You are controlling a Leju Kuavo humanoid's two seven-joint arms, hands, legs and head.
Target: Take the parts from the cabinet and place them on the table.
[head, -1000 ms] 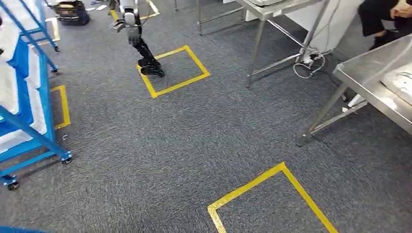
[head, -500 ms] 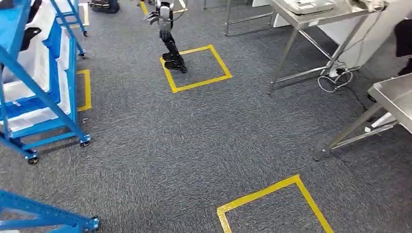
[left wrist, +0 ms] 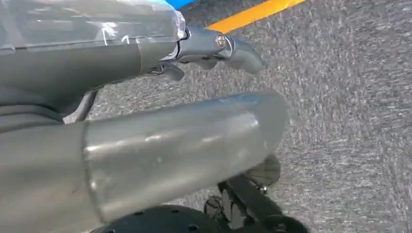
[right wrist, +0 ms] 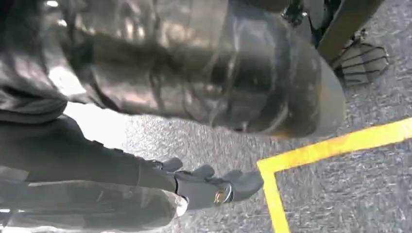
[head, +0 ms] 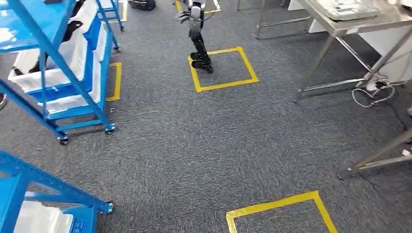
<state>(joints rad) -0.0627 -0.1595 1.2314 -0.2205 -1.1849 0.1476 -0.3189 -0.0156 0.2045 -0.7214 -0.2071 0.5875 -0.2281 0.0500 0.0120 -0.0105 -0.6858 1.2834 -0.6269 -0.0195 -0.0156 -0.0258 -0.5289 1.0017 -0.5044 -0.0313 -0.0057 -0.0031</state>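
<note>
1. Cabinet [head: 63, 73], a blue wheeled rack with white bins, stands at the left of the head view on grey carpet [head: 194, 145]; a steel table [head: 359, 24] stands far right.
2. Left wrist view: left hand [left wrist: 145, 97] hangs over carpet, fingers loosely extended, holding nothing.
3. Right wrist view: right hand [right wrist: 204, 187] hangs near yellow tape [right wrist: 335, 145], fingers slightly curled, holding nothing.

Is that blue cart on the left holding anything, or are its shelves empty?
Holding things. The blue cart on wheels carries white bins on its shelves; whether the bins hold parts cannot be told from here.

floor [head: 194, 145]: rough grey carpet | cabinet [head: 53, 63]: glossy blue painted metal | table [head: 350, 22]: brushed bare steel | tape squares [head: 221, 68]: smooth yellow
</note>
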